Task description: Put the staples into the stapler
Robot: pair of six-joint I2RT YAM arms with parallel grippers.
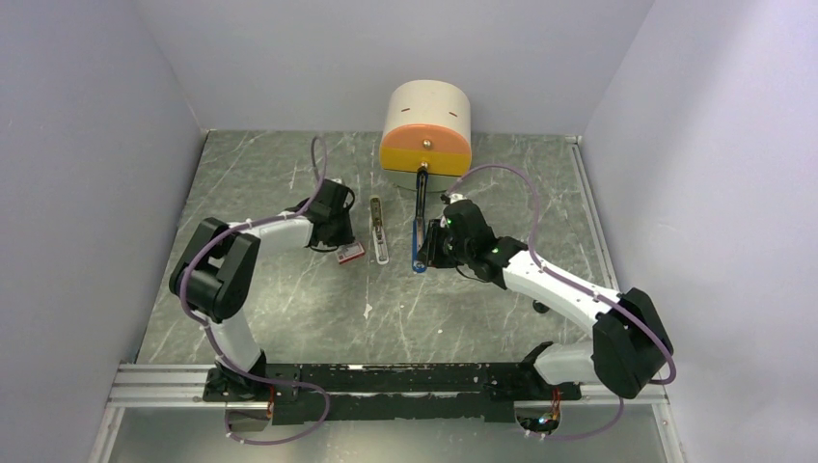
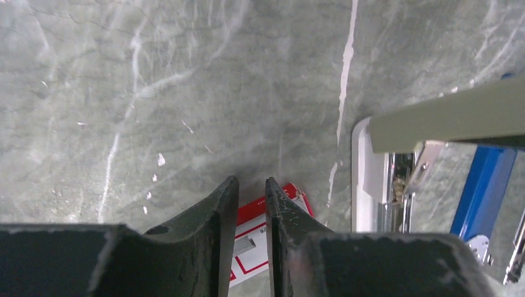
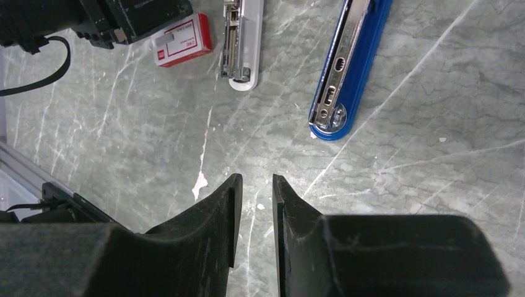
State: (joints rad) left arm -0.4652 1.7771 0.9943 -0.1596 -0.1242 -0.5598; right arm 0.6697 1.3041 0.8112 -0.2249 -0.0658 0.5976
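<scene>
A small red-and-white box (image 1: 351,253) lies on the grey marble table. My left gripper (image 1: 340,239) hangs right over it. In the left wrist view its jaws (image 2: 252,180) stand a narrow slit apart, and the box (image 2: 251,226) shows through the slit and past the right finger, not pinched. A grey ribbed patch shows on its label; I cannot tell whether that is print or the staples. A white stapler (image 3: 244,37) with an olive-grey lid (image 2: 446,117) lies open beside it. A blue stapler (image 3: 353,62) lies open further right. My right gripper (image 3: 257,178) hovers near its end, slightly open and empty.
A beige and orange drum (image 1: 425,125) stands at the back centre, with the blue stapler's black arm (image 1: 422,193) reaching toward it. Pale walls close in the table on three sides. A metal rail (image 1: 386,381) runs along the near edge.
</scene>
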